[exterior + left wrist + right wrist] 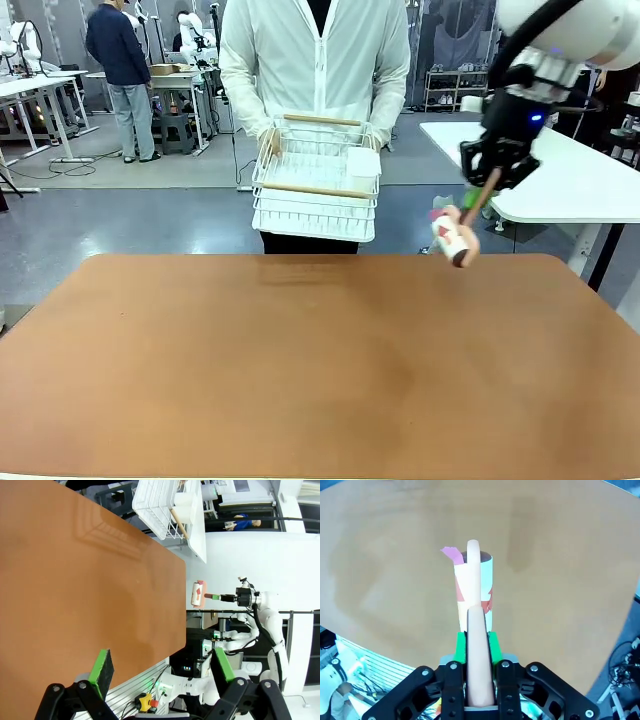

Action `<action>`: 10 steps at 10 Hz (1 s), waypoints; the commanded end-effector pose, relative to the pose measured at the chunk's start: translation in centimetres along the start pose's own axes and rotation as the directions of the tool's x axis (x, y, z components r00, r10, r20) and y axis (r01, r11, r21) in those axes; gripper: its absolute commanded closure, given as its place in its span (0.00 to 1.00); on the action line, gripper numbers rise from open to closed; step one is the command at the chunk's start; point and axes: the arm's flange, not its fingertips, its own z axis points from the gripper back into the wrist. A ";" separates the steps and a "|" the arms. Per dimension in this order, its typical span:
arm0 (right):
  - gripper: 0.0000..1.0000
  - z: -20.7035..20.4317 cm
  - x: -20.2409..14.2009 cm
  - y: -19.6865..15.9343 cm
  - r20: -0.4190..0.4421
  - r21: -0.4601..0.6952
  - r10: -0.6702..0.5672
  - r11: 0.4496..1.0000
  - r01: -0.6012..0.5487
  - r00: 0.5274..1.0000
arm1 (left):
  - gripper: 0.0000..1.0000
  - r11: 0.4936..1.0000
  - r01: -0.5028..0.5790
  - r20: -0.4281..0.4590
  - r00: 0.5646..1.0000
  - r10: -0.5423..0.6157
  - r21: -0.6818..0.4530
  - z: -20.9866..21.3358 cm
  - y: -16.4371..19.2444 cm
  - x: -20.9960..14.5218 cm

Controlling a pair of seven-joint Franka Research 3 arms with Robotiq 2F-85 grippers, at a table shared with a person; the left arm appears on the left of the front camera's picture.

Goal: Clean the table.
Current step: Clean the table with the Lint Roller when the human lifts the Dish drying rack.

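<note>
Right gripper (487, 192) raised above far right corner of table (300, 370), clamped on wooden handle of lint roller (455, 238) hanging clear of tabletop | left gripper (162, 672) spread wide, holding nothing, over table edge | dish rack (316, 182) carried by person beyond far edge

Legible markings: none.
No text, label, brand, number or sign can be read on any surface. The roller (453, 238) on the wooden handle carries a red-and-white pattern, but no characters on it are legible.
</note>
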 end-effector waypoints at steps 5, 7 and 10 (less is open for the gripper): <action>0.79 0.9 -0.5 -5.0 0.004 -0.050 -0.038 0.998 0.038 0.999 | 0.00 1.000 0.012 -0.007 1.000 -0.013 -0.013 0.3 0.0 -0.2; 0.79 0.9 -0.5 -5.0 0.004 -0.050 -0.038 0.998 0.038 0.999 | 0.00 1.000 0.012 -0.007 1.000 -0.013 -0.013 0.3 0.0 -0.2; 0.79 0.9 -0.5 -5.0 0.004 -0.050 -0.038 0.998 0.038 0.999 | 0.00 1.000 0.012 -0.007 1.000 -0.013 -0.013 0.3 0.0 -0.2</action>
